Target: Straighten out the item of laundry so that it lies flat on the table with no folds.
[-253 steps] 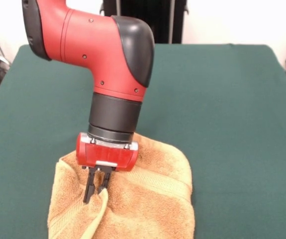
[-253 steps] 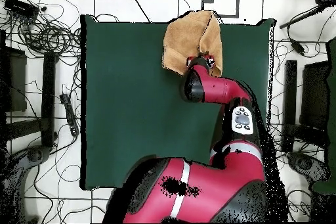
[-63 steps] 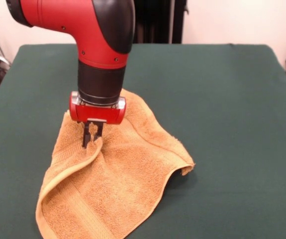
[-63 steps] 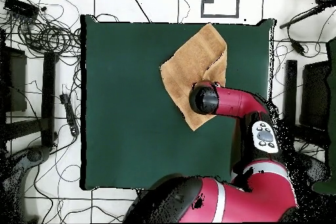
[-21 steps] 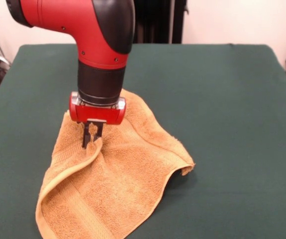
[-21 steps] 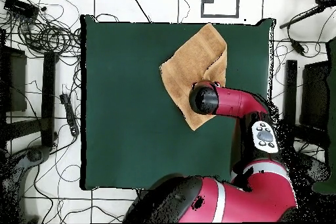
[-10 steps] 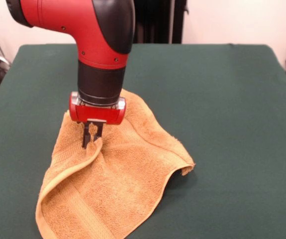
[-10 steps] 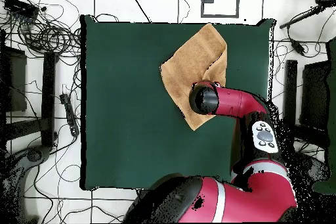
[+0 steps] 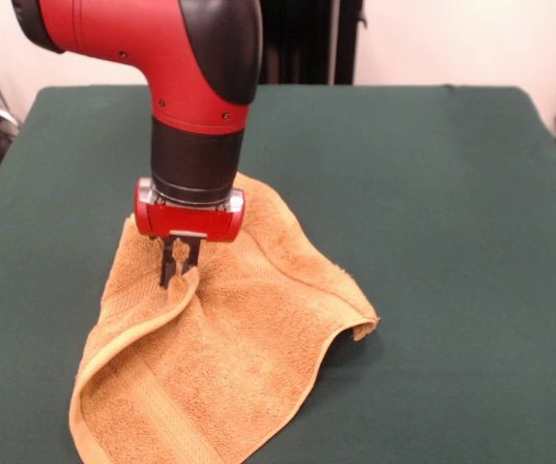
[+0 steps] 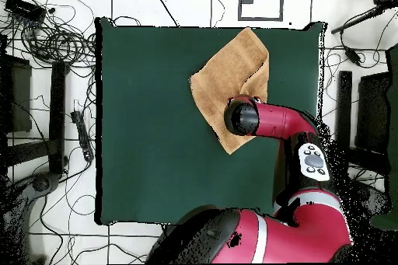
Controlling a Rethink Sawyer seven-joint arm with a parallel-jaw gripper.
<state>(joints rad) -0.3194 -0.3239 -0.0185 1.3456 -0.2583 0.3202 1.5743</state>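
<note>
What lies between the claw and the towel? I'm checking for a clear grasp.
Nothing: in the front view the claw already touches a raised towel fold.

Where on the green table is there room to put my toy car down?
In the front view, the table is bare to the right of the towel and behind it, up to the far edge. The left strip beside the towel is bare too, but narrower. It is crowded where the tool pinches a raised fold of the towel.

- A wide counter (image 9: pixel 432 193) covered in dark green cloth.
- One golden-orange towel (image 9: pixel 229 367) lies on it, rumpled, with a raised fold.
</note>
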